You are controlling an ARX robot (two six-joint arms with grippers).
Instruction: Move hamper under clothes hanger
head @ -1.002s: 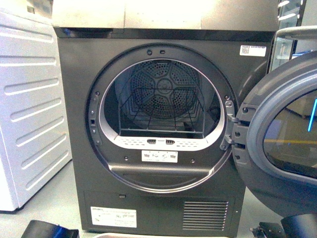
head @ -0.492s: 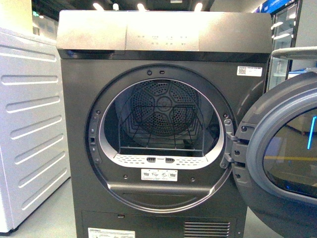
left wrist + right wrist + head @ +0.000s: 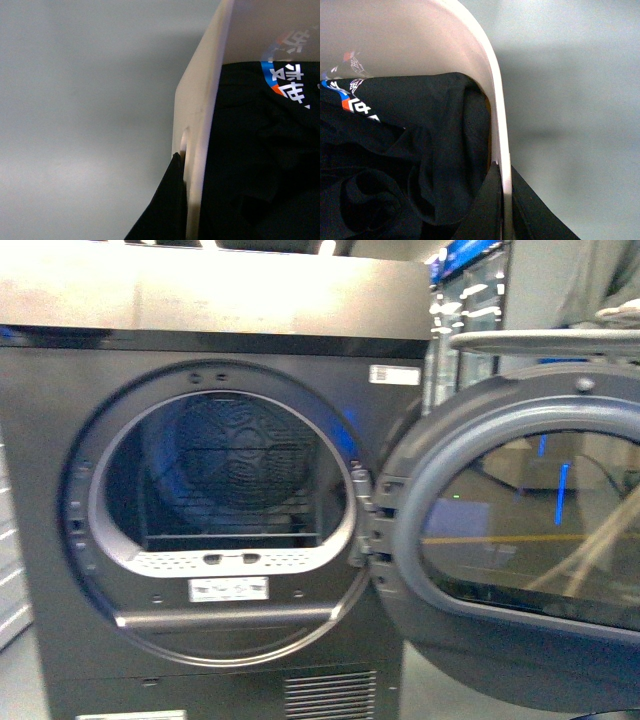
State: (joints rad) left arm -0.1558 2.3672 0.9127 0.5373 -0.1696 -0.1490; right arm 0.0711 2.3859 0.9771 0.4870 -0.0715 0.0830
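The hamper is a beige tub; its rim (image 3: 200,115) crosses the left wrist view, and its rounded corner (image 3: 495,115) curves through the right wrist view. My left gripper (image 3: 189,170) is shut on the hamper's rim beside a handle slot. My right gripper (image 3: 504,172) is shut on the opposite rim, one dark finger on each side of the wall. The front view shows neither the hamper nor a gripper. A grey horizontal tube (image 3: 540,340) at the far right, above the dryer door, looks like a bar of the clothes hanger; the rest is out of view.
A black T-shirt (image 3: 410,150) with coloured print (image 3: 290,75) fills the hamper. The dark grey dryer (image 3: 220,500) stands close ahead, its round door (image 3: 520,540) swung open to the right. Grey floor (image 3: 75,125) lies beside the hamper.
The front view has swung right and risen. The dryer has slid left in the picture and its open door now fills the right half. The white machine and arm parts have almost left the view.
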